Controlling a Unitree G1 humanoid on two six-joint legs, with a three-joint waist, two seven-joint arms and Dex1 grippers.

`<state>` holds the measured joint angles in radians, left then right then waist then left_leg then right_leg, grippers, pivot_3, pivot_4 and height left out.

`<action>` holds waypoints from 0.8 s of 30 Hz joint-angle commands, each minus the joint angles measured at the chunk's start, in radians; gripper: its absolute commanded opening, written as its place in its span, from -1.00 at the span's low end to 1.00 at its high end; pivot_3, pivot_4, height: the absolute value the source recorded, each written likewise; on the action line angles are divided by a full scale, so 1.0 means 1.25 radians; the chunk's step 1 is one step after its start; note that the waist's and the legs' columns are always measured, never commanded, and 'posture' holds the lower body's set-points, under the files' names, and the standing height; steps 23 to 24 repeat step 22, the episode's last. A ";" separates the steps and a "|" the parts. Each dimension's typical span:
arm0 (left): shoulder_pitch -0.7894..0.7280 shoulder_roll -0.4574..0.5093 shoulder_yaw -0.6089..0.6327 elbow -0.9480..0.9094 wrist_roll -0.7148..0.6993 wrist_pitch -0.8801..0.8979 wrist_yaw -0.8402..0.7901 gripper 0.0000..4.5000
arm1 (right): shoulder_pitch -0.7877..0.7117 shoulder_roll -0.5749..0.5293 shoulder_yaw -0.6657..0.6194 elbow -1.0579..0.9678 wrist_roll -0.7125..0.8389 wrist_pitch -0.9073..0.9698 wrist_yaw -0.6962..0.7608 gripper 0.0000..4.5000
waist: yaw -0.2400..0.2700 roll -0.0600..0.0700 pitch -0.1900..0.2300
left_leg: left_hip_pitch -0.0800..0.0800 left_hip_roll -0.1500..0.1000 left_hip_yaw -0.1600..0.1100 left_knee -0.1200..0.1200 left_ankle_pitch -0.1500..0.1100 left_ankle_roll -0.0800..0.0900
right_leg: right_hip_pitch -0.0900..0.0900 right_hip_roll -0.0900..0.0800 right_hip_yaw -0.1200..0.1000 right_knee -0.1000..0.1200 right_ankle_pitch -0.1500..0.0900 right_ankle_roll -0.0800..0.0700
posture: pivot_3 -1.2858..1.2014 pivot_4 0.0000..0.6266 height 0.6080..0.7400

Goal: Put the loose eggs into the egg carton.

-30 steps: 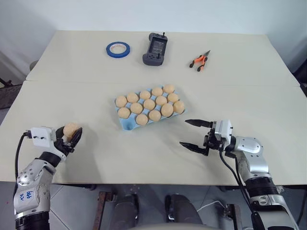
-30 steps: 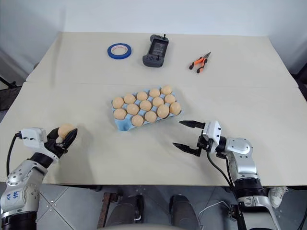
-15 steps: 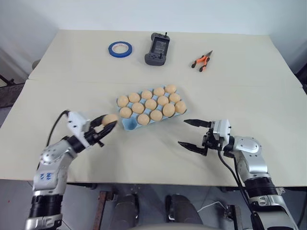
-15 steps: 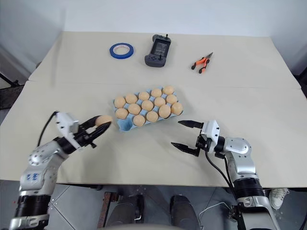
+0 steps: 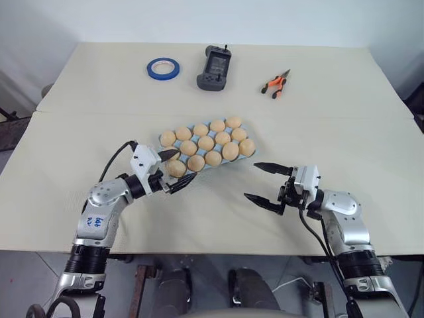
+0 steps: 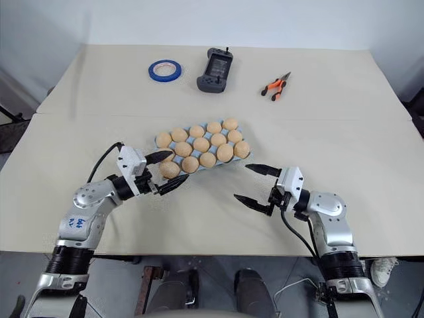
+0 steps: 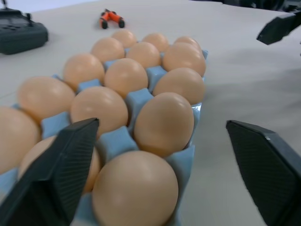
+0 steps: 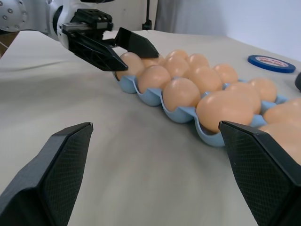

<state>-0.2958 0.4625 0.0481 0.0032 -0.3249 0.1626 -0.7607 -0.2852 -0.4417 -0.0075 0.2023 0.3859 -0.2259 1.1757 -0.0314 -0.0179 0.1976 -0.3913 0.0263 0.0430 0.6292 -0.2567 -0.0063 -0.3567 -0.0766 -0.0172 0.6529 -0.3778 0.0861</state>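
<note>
Two pale beige tables (image 5: 79, 93) are standing pushed together, a seam running across where they are meeting. A plain white wall (image 5: 199, 20) is rising behind them. Grey tiled floor (image 5: 16, 278) is showing below the near edge, with soft, even light falling throughout.

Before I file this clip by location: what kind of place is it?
Probably a lab or workshop bench: a plain table holding a blue tape roll, orange-handled pliers and a handheld controller beside the egg carton.
</note>
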 commanded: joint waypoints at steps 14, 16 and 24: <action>0.220 0.170 0.206 -0.029 -0.045 -0.130 -0.129 0.99 | 0.012 -0.048 -0.049 0.032 0.025 -0.015 0.028 1.00 | 0.002 0.001 0.000 | 0.000 0.000 0.000 -0.002 0.000 0.000 | 0.000 -0.001 0.000 -0.002 0.000 -0.001 | 0.03 -0.52 1.00; 0.240 0.175 0.215 -0.037 -0.047 -0.135 -0.127 0.99 | 0.021 -0.057 -0.068 0.042 0.026 -0.012 0.016 1.00 | 0.003 0.001 0.000 | 0.000 0.000 0.000 -0.002 -0.001 0.000 | 0.000 -0.001 0.000 -0.003 0.000 -0.001 | 0.03 -0.52 1.00; 0.283 0.156 0.250 -0.063 -0.049 -0.128 -0.067 0.99 | 0.030 -0.064 -0.090 0.061 0.018 -0.033 0.006 1.00 | 0.000 0.001 0.000 | 0.000 0.000 0.000 -0.004 -0.001 0.001 | 0.000 -0.002 0.000 -0.005 0.000 -0.001 | 0.03 -0.52 1.00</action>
